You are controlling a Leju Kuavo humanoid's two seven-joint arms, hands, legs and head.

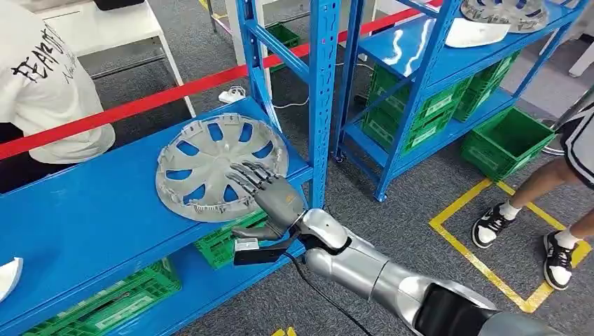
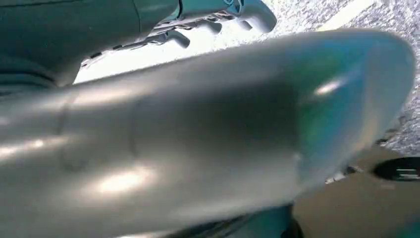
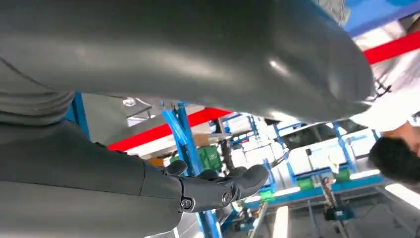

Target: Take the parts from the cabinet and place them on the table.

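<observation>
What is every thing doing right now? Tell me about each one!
Hubcap: lying flat on the blue shelf, near its edge.
Right hand: fingers spread, over the hubcap, not gripping it.
Second hubcap: on the far rack's top shelf.
Green crate: on the floor, open, looks empty.

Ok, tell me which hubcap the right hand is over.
The grey hubcap on the near blue shelf; the right hand is over it. The other hubcap sits on the far rack's top shelf.
</observation>
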